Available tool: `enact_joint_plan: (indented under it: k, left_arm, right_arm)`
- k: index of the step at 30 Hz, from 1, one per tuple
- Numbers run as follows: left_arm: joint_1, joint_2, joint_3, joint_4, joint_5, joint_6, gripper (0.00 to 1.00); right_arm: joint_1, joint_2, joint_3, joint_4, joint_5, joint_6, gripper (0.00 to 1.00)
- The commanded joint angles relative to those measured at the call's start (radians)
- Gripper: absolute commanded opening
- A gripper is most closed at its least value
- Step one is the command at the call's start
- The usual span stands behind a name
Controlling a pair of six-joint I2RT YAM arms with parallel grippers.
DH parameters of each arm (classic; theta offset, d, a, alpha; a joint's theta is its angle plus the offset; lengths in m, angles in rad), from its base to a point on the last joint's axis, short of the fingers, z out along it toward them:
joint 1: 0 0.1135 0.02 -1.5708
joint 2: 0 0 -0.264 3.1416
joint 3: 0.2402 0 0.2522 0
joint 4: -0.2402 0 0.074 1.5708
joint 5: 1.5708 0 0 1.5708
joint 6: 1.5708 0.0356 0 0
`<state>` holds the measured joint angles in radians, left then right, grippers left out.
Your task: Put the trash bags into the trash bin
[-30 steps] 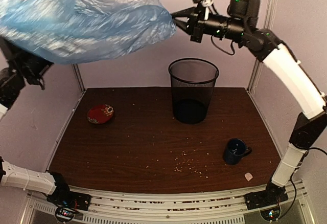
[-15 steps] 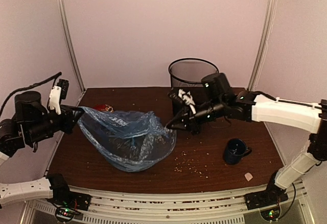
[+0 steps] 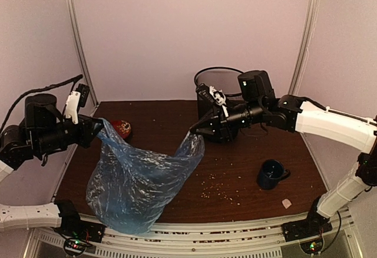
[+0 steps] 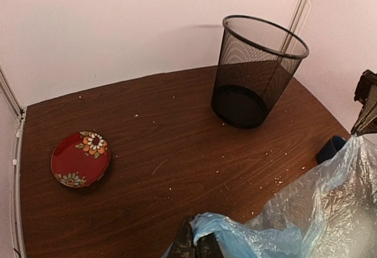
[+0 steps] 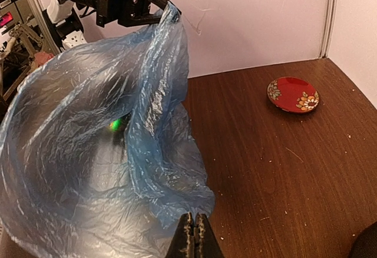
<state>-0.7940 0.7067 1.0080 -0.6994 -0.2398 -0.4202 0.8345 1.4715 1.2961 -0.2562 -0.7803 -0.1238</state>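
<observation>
Trash bags (image 3: pixel 138 181), one blue film sack, sag over the near-left surface (image 3: pixel 247 152), pinched at opposite edges by the tightly closed left fingers (image 4: pixel 197 243) and right fingers (image 5: pixel 194 237). Lifting it above the trash bin (image 4: pixel 259 63), far centre, with slack gathered should clear the rim; red plate (image 3: pixel 119 129) and blue mug (image 3: pixel 271 174) sit clear of that path.
</observation>
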Motion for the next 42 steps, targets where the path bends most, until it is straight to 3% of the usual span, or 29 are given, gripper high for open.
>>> enact_joint_plan:
  k: [1, 3, 5, 7, 11, 15, 19, 26, 37, 42]
  left_arm:
    - [-0.002, -0.063, 0.057, 0.062, -0.022, 0.014, 0.00]
    - [-0.002, -0.098, 0.038, 0.102, -0.036, 0.031, 0.00]
    - [-0.002, -0.109, 0.031, 0.117, -0.063, 0.051, 0.00]
    - [-0.002, -0.110, 0.034, 0.122, -0.079, 0.073, 0.00]
    - [-0.002, -0.115, 0.032, 0.146, -0.071, 0.120, 0.00]
    - [-0.002, -0.146, -0.043, 0.236, 0.028, 0.172, 0.00]
    - [-0.002, -0.181, -0.130, 0.326, 0.120, 0.225, 0.00]
    - [-0.002, -0.242, -0.215, 0.368, 0.102, 0.289, 0.00]
    - [-0.002, -0.394, -0.313, 0.376, 0.072, 0.304, 0.00]
    - [-0.002, -0.454, -0.340, 0.380, 0.077, 0.290, 0.00]
  right_arm:
    - [-0.022, -0.020, 0.090, -0.011, 0.063, 0.021, 0.00]
    - [-0.037, -0.013, 0.120, -0.044, 0.101, 0.016, 0.09]
    - [-0.056, -0.001, 0.160, -0.106, 0.107, -0.016, 0.39]
    - [-0.082, 0.010, 0.210, -0.166, 0.105, -0.034, 0.53]
    - [-0.175, -0.015, 0.247, -0.193, 0.045, -0.021, 0.61]
    - [-0.229, -0.062, 0.235, -0.194, 0.139, -0.065, 0.67]
    - [-0.235, -0.036, 0.266, -0.244, 0.326, -0.129, 0.64]
    - [-0.239, 0.136, 0.409, -0.430, 0.441, -0.220, 0.54]
    - [-0.235, 0.309, 0.556, -0.553, 0.498, -0.240, 0.46]
    - [-0.231, 0.359, 0.613, -0.604, 0.513, -0.245, 0.30]
